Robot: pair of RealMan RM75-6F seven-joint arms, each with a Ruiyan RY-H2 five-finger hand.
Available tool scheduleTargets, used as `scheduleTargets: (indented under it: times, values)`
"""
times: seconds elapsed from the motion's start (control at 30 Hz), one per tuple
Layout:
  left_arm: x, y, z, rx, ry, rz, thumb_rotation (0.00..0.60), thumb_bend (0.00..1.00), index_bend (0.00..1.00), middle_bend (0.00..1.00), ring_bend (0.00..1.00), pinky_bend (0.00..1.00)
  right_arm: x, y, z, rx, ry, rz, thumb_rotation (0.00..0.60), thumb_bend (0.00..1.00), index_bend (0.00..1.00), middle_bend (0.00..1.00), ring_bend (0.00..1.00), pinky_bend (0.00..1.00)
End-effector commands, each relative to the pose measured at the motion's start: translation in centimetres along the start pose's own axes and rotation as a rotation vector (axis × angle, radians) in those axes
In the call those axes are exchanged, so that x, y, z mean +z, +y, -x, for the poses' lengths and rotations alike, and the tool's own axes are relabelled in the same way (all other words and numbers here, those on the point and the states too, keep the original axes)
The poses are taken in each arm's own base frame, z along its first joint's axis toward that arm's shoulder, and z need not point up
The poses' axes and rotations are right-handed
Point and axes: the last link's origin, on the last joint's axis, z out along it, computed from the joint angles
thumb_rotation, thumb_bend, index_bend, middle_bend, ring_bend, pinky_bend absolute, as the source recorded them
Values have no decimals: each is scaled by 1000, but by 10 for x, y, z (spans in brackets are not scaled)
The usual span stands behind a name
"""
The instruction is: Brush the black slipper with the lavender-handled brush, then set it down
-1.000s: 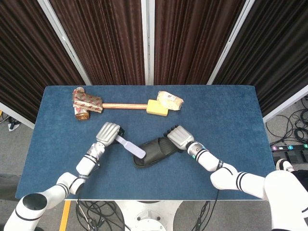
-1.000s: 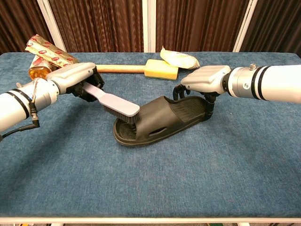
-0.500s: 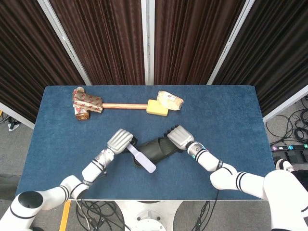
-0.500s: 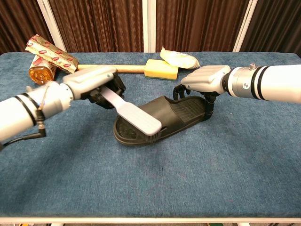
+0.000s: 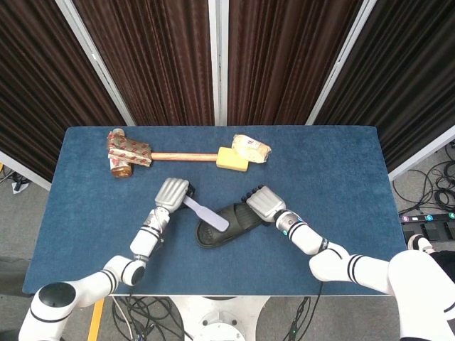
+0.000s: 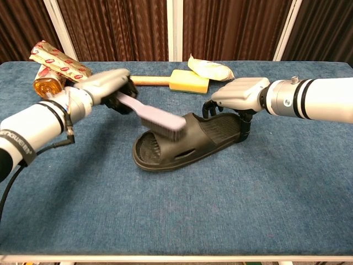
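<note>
The table [image 5: 341, 177] carries a dark blue, carpet-like cover with a fine nap; in the chest view its pale front edge shows along the bottom. Behind it hang dark brown pleated curtains [image 5: 284, 57] divided by white frame bars [image 5: 219, 64], one upright at centre and others slanting to either side. Grey floor shows past both table ends, with black cables [image 5: 430, 188] at the right and more below the near edge. The slipper [image 6: 187, 141] lies sole-down near the middle of the table, toe toward the robot's left and near side, heel toward the right. The right hand [image 6: 238, 96] holds it at the heel end, palm over the top and fingers [image 6: 244, 124] curled down around the heel rim. The left hand [image 6: 110, 88] grips the handle of the brush [image 6: 151, 115], whose head slants down to the slipper's strap; whether the bristles touch it cannot be told for certain. At the far left of the table lie a patterned wrapped package [image 6: 58, 63] and an amber bottle [image 6: 46, 84] partly under it. A wooden stick [image 5: 183, 156] runs from there to a yellow block [image 6: 189, 81], and a pale wrapped bundle [image 6: 209, 68] sits touching that block on its far right side. These far items stand well apart from the slipper.
</note>
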Motion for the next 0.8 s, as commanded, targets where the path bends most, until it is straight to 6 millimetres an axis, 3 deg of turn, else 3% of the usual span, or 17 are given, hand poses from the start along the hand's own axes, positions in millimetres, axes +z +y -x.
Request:
scheduleTargets:
  times: [0.03, 0.23, 0.43, 0.63, 0.8]
  values:
    - [-1, -14, -9, -45, 30, -70, 600, 865, 1000, 1000, 1000, 1000, 0, -1, -1, 0, 2, 0, 600, 177, 429, 390, 245, 249]
    - [-16, -1, -13, -122, 30, 7, 600, 865, 1000, 1000, 1000, 1000, 0, 0, -1, 1, -1, 1, 600, 176, 429, 391, 245, 249]
    - [-29, 27, 3, -57, -40, 141, 600, 865, 1000, 1000, 1000, 1000, 1, 1, 0, -1, -4, 2, 600, 177, 429, 393, 245, 250]
    - [-20, 37, 21, 34, -79, 153, 600, 865, 1000, 1000, 1000, 1000, -1, 3, 2, -5, -10, 5, 600, 184, 429, 396, 249, 251]
    - [-6, 32, 17, 16, -30, 72, 600, 865, 1000, 1000, 1000, 1000, -2, 1, 4, -11, -16, 2, 600, 196, 428, 401, 250, 252]
